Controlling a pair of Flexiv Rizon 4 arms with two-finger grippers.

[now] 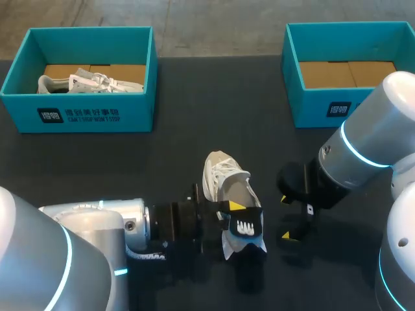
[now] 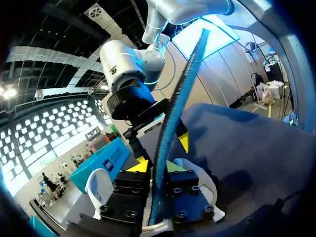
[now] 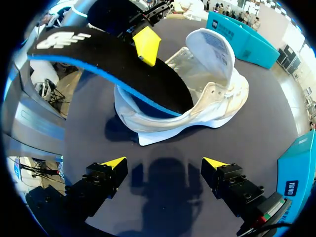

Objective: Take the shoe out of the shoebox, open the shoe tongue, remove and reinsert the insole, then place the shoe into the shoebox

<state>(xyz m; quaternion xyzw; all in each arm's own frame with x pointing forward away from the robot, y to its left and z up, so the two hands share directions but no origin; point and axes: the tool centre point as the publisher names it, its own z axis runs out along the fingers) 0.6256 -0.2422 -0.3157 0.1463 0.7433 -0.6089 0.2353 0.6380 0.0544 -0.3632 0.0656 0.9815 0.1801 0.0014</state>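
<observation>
Two end effectors are flanking the white lace-up sneaker (image 1: 220,176), which is sitting on the dark table (image 1: 181,142) outside the empty teal cardboard shoebox (image 1: 311,103). The left end effector (image 2: 155,168) is pinching the black, blue-edged foam insole (image 3: 113,64) around its middle; the right end effector (image 3: 163,165) is hanging wide open, holding nothing. Nothing is pinning the sneaker, so a dragging insole could, I am judging, be tipping or sliding it. The right wrist view is showing the insole's toe end inside the sneaker; the head view is hiding that.
</observation>
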